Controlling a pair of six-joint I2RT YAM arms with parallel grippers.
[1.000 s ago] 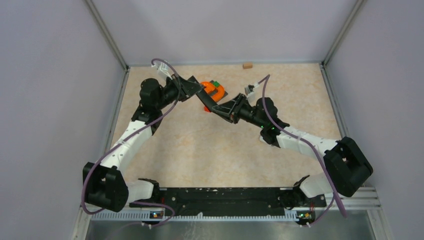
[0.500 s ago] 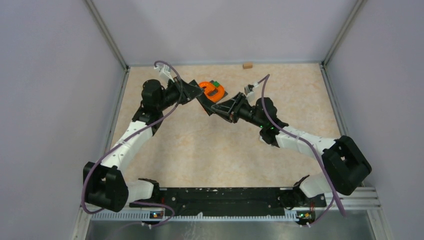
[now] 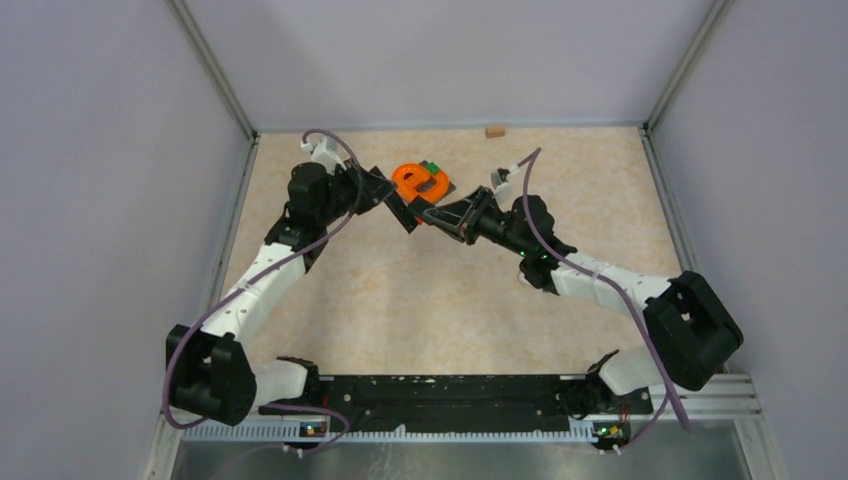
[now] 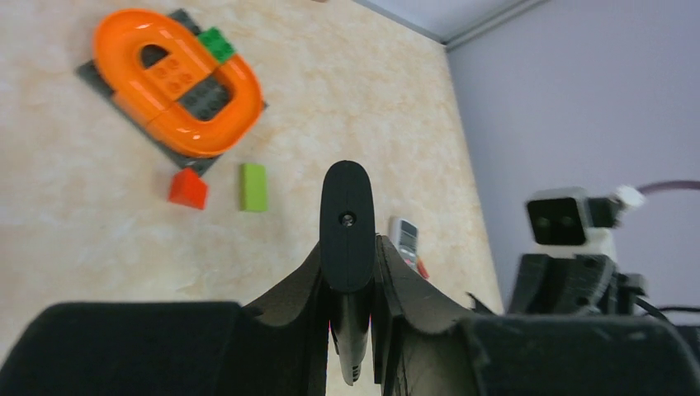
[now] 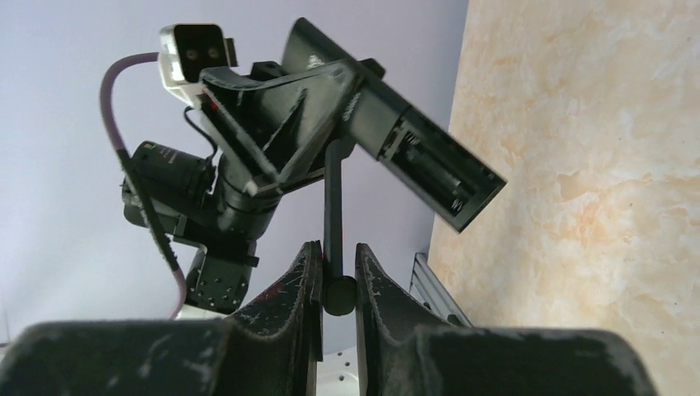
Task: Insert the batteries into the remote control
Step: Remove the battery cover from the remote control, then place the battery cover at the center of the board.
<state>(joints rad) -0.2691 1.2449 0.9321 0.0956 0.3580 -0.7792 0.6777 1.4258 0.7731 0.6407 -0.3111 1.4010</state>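
**Black remote in my left gripper, thin black strip in my right**

Black remote (image 5: pixel 396 132) is sitting up off the table (image 3: pixel 450 300), and my left gripper (image 4: pixel 351 256) is clamping it between both fingers. Its battery bay (image 5: pixel 437 177) is lying open toward my right wrist camera. I'm seeing springs in there, but it's too dark for me to count any batteries.

My right gripper (image 5: pixel 334 256) is pinching one thin black strip (image 5: pixel 333 206), edge-on to that camera, with its far end reaching up to the remote's underside.

Down on the table I'm counting:
- one small grey remote (image 4: pixel 403 239)
- one tiny red sliver (image 4: pixel 422 268) lying just beside it, too small for me to tell whether it's a battery
- one orange loop (image 4: pixel 177 82) sitting on one grey baseplate (image 4: pixel 91 73), with one dark green block (image 4: pixel 215 43) on it
- one red block (image 4: pixel 188 188) and one lime block (image 4: pixel 253 186), lying side by side near the plate
- one tan block (image 3: pixel 493 130) by the far wall
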